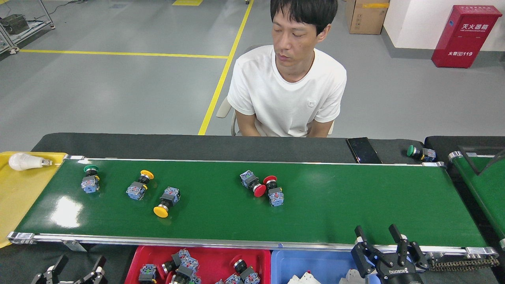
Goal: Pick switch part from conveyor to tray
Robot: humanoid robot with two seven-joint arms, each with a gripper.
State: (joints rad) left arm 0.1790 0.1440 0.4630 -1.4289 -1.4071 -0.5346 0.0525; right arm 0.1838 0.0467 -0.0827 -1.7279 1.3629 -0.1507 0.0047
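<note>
While 5 switch parts lie on the conveyor (pixel 355 205), both grippers are seen low at the near edge, well apart from them. The right gripper (pixel 380 236) is raised over the near rail with its fingers spread and nothing between them; the nearest parts, 2 red-capped switches (pixel 259 190) touching each other, lie up the belt to its left. The left gripper (pixel 75 265) is shown with fingers apart and empty beside the red tray (pixel 136 260), which holds several switches. Further left on the belt are 2 yellow-capped switches (pixel 161 211) and 1 green-capped switch (pixel 90 179), each with a grey-blue block body.
</note>
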